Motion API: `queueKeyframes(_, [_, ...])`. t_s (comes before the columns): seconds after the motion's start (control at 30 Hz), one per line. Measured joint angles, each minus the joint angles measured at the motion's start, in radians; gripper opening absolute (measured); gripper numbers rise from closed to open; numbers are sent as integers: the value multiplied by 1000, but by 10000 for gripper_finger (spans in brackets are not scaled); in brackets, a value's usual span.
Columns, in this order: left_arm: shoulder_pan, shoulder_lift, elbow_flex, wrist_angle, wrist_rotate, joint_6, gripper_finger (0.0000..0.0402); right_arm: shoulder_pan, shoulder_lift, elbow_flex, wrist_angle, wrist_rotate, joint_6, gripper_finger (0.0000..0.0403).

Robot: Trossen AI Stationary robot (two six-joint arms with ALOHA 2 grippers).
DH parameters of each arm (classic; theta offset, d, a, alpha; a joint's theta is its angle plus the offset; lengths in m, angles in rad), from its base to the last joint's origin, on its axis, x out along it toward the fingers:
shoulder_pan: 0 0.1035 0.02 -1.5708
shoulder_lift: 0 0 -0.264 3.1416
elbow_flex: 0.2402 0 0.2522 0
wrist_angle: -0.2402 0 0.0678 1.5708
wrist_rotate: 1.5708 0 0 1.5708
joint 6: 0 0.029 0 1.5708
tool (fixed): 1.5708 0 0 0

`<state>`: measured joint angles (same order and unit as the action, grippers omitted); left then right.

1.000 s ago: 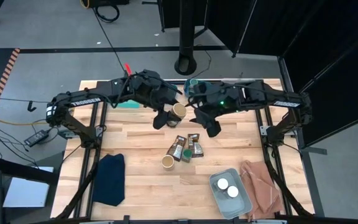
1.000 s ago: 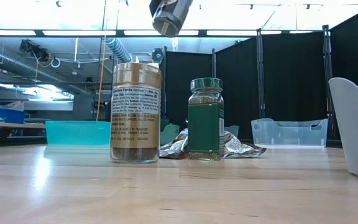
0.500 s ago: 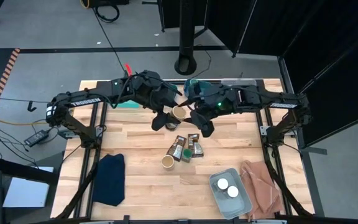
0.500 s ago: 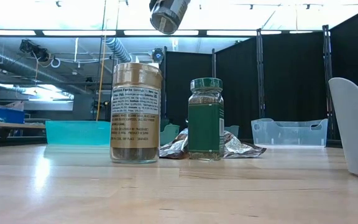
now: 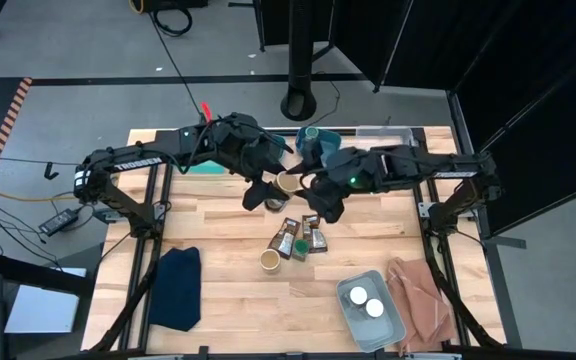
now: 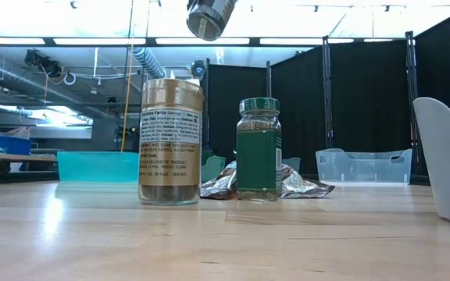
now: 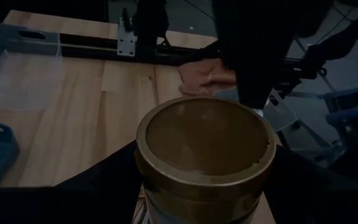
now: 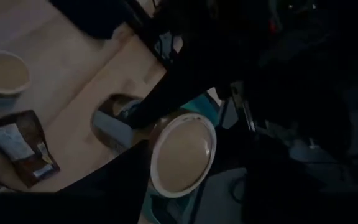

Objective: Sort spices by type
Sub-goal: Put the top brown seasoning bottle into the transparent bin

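My left gripper (image 5: 271, 188) is shut on a tan-topped spice jar (image 5: 288, 181), high above the table's far middle; the low view shows its tilted base (image 6: 209, 19). My right gripper (image 5: 316, 206) hovers open just right of that jar, fingers apart. Below, a tan-topped jar (image 5: 269, 260) and a green-lidded jar (image 6: 258, 148) stand on their bases beside flat packets (image 5: 289, 238). Two white-lidded jars (image 5: 366, 301) stand in a grey bin (image 5: 393, 325). My left gripper pinches the jar's body (image 7: 188, 208) below the tan lid (image 7: 204, 140) between its two fingers. The fingers come from the table's left, slanting down, and lie across the jar. The jar is lifted clear of the table and tilted, lid uppermost.
A teal bin (image 5: 203, 168) and a clear bin (image 6: 363, 165) stand along the far edge, a green-lidded jar (image 5: 311, 133) inside the teal one. A dark blue cloth (image 5: 176, 285) lies near left and a brown cloth (image 5: 420, 305) near right. Bare wood lies between the cloth and the packets.
My right gripper has moved toward the table's left, nearing the jar held by my left gripper, and has rolled about its own axis. Its fingers stay apart. The left gripper and its jar have kept their place.
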<state>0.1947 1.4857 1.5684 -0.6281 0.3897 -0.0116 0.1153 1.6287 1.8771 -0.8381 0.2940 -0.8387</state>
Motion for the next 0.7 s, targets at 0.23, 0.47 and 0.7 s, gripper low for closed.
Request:
queueKeyframes(0.23, [0, -2, 0, -11, -5, 3, 276, 30, 64, -1, -5, 131, -4, 347])
queueKeyframes(0.47, [0, -2, 0, -89, 15, 8, 276, 47, 130, -2, -16, 278, -79, 397])
queueKeyframes(0.7, [0, -2, 0, -197, 32, 96, 276, 47, 129, -2, 17, 231, -120, 390])
